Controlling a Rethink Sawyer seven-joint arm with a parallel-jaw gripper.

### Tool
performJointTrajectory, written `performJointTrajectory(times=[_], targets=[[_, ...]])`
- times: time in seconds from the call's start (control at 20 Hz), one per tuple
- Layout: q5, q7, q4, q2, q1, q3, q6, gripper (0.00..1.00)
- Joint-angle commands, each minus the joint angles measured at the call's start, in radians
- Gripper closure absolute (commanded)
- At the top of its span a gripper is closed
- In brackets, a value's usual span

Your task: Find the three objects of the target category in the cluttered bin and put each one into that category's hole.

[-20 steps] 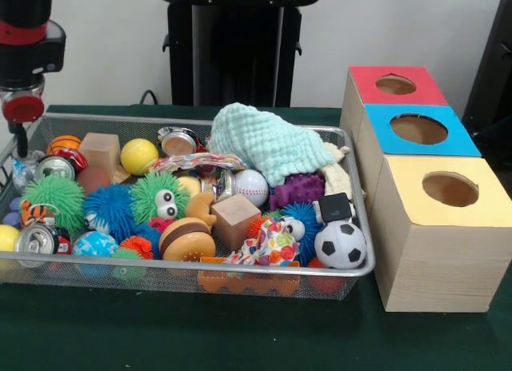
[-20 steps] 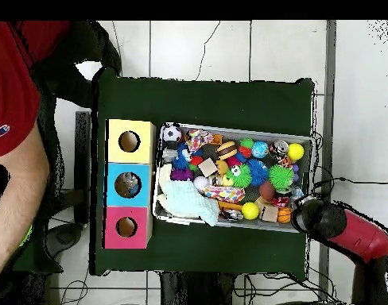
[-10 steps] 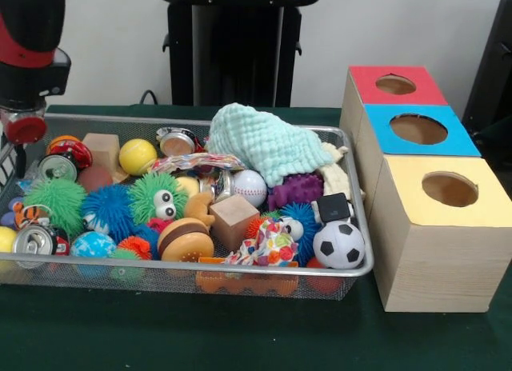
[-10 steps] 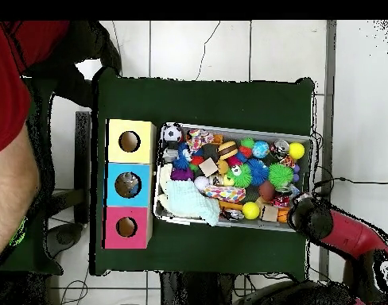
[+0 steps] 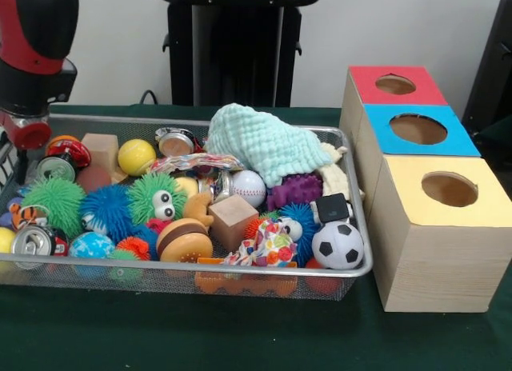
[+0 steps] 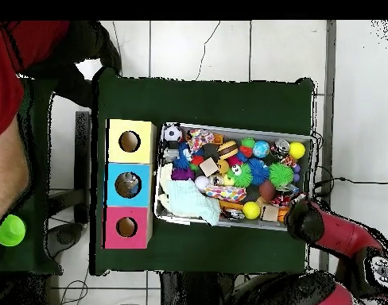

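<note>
A wire bin [image 5: 352,187] holds a jumble of toys: a soccer ball [image 5: 339,245], a baseball [image 5: 250,187], a yellow ball [image 5: 137,157], a wooden cube [image 5: 234,220], a burger toy [image 5: 186,239], fuzzy green and blue balls, drink cans [image 5: 32,241] and a mint cloth [image 5: 264,147]. Beside it stand three boxes with round holes, topped red [image 5: 368,79], blue [image 5: 384,135] and yellow [image 5: 408,175]. My gripper [image 5: 11,163] hangs at the bin's far left corner under the red and black arm; its state is hidden. In the overhead view the gripper [image 6: 306,220] covers the bin's lower right corner.
A person's arm with a red sleeve [image 6: 10,95] fills the overhead view's left edge, and a bright green ball [image 6: 9,230] shows there off the table. A black stand [image 5: 236,43] rises behind the bin. Green cloth covers the table [image 5: 240,331].
My arm has shifted further over the bin's corner, rightward in the front view. The person's arm has drawn back to the left, and a green ball has appeared by it.
</note>
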Motion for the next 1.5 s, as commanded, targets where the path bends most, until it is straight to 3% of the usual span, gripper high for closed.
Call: performJointTrajectory(times=[0.05, 0.35, 0.9, 1.2, 1.5], targets=[[0.003, 0.091, -0.233, 0.455, -0.099, 0.086, -0.301, 0.0], [-0.054, 0.045, -0.162, 0.345, -0.133, 0.144, -0.139, 0.0], [-0.074, -0.087, 0.022, 0.023, -0.197, 0.193, 0.156, 0.0], [-0.069, -0.176, 0.058, -0.143, -0.239, 0.224, 0.312, 0.0], [-0.07, -0.226, 0.033, -0.226, -0.262, 0.251, 0.461, 0.0]])
